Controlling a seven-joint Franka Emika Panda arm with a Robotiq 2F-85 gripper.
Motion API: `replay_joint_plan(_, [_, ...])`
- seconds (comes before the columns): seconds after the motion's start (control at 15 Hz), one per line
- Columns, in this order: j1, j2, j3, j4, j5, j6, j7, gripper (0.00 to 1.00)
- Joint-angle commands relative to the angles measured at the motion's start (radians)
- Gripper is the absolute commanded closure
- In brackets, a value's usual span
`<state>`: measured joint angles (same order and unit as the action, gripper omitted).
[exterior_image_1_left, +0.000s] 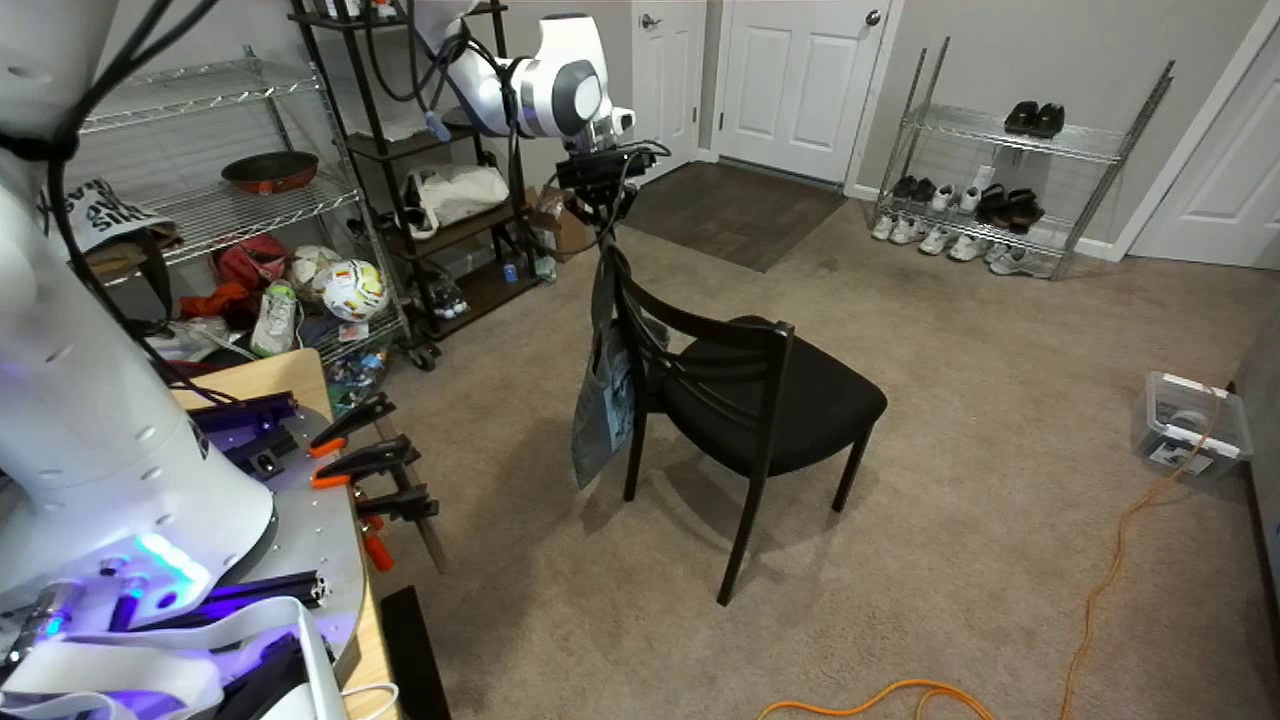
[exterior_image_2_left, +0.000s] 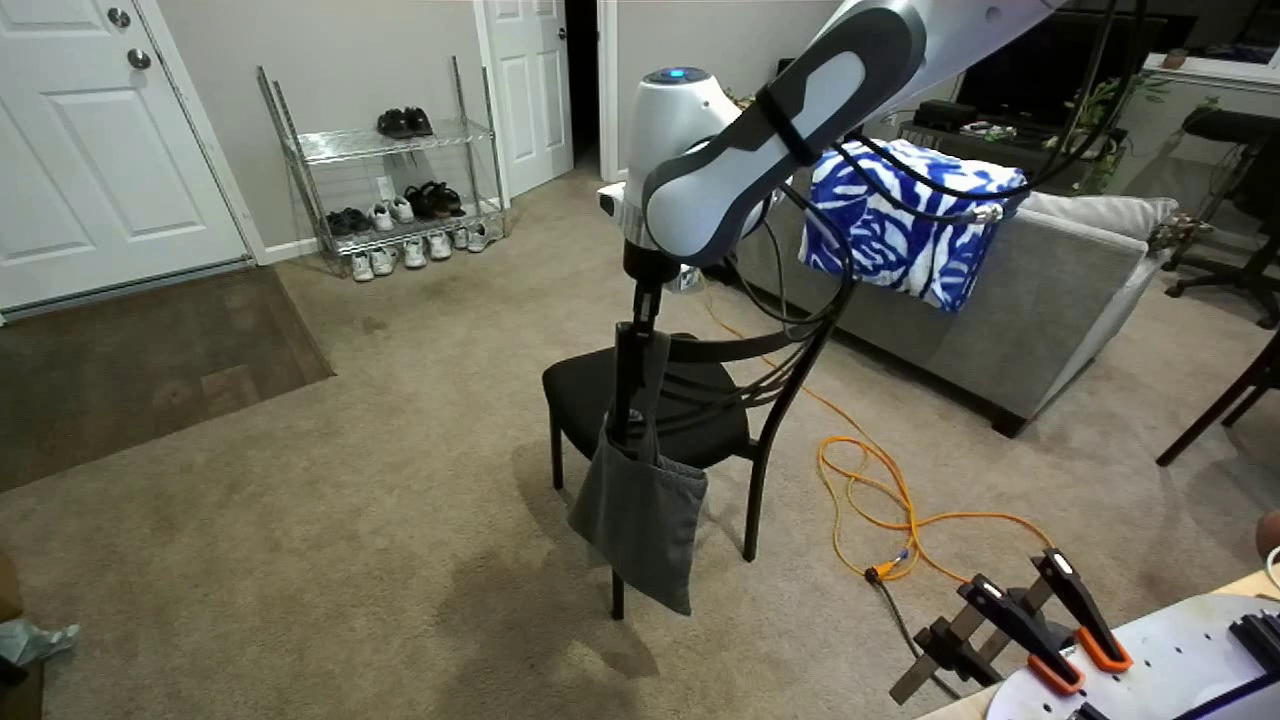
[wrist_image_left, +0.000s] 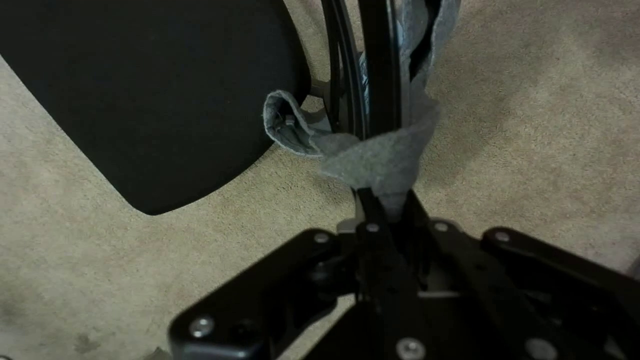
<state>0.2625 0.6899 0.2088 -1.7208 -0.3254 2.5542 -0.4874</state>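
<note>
Over carpet (exterior_image_1_left: 1000, 400), at top corner of chair (exterior_image_1_left: 800, 400): gripping bag strap (wrist_image_left: 382, 160) with claw (wrist_image_left: 392, 206).
Might snag corner, tipping chair.

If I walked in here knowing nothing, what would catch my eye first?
Probably the large white robot arm above the black chair, its gripper closed on the strap of a gray bag hanging at the chair's back. Next, perhaps, the blue-and-white blanket draped over the gray sofa, and the orange cord looping across the carpet.
</note>
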Motion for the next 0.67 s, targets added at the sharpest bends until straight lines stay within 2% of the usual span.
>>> replay_joint_plan(0.0, [-0.003, -0.079, 0.002, -0.064, -0.010, -0.005, 0.023, 0.57])
replay_joint_plan(0.53, [-0.020, -0.080, 0.029, -0.068, 0.020, -0.049, -0.014, 0.05])
replay_joint_plan(0.6, [-0.022, -0.078, 0.032, -0.071, 0.023, -0.055, -0.014, 0.02])
